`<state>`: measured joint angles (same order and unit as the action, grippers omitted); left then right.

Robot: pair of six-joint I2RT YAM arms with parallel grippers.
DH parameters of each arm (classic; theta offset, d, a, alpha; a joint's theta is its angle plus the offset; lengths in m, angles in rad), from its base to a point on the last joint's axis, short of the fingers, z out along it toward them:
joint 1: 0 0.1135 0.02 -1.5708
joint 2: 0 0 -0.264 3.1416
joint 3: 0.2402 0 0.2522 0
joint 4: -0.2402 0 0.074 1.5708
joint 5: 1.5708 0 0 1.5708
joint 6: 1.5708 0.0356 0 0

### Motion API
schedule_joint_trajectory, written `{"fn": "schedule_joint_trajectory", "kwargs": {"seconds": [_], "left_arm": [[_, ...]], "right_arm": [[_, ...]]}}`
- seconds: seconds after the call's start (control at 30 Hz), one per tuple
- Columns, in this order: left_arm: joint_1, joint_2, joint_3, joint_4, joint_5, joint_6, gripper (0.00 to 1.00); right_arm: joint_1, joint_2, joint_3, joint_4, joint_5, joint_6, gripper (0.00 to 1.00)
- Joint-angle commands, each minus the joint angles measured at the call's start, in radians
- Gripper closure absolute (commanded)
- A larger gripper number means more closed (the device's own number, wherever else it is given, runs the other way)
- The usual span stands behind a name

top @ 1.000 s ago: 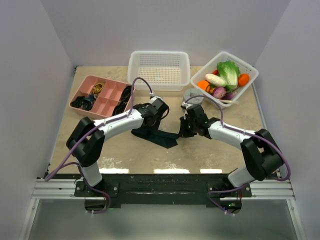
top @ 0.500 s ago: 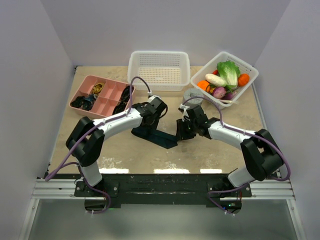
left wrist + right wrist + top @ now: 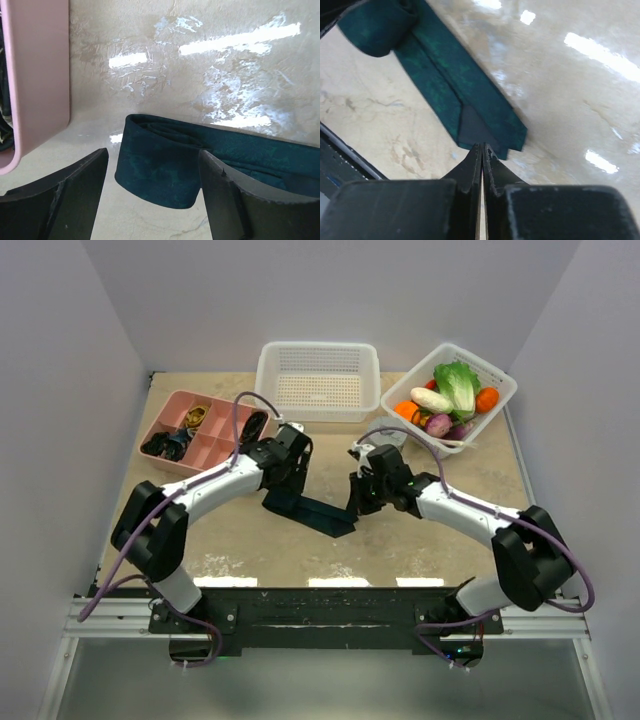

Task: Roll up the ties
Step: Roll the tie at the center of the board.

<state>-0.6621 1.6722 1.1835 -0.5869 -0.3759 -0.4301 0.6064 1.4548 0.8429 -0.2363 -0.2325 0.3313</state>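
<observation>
The dark teal tie lies on the table between my arms. Its narrow part is rolled up at the left and its wide pointed end stretches right. My left gripper is open, one finger on each side of the roll without touching it; from above it sits just behind the roll. My right gripper is shut, its tips right at the point of the wide end. Whether fabric is pinched between them I cannot tell.
A pink divided tray stands at the back left, its wall close to my left gripper. An empty white basket is at the back centre. A basket of vegetables is at the back right, a grey cylinder in front of it.
My left arm has edged left and back, and its gripper still sits behind the roll. My right gripper has edged left and away. The tie has stayed where it was.
</observation>
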Motion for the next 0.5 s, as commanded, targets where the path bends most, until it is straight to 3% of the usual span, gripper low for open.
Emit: {"fn": "schedule_joint_trajectory", "kwargs": {"seconds": [0.0,0.23,0.47], "left_arm": [[0.080,-0.103,-0.044,0.123,0.170,0.025,0.22],[0.177,-0.158,-0.123,0.220,0.397,0.027,0.21],[0.251,-0.167,-0.171,0.275,0.480,0.034,0.21]], "right_arm": [[0.111,0.059,0.088,-0.014,0.036,-0.026,1.00],[0.199,0.211,0.110,0.015,0.032,0.000,1.00],[0.202,0.266,0.120,-0.076,0.151,0.015,1.00]]}}
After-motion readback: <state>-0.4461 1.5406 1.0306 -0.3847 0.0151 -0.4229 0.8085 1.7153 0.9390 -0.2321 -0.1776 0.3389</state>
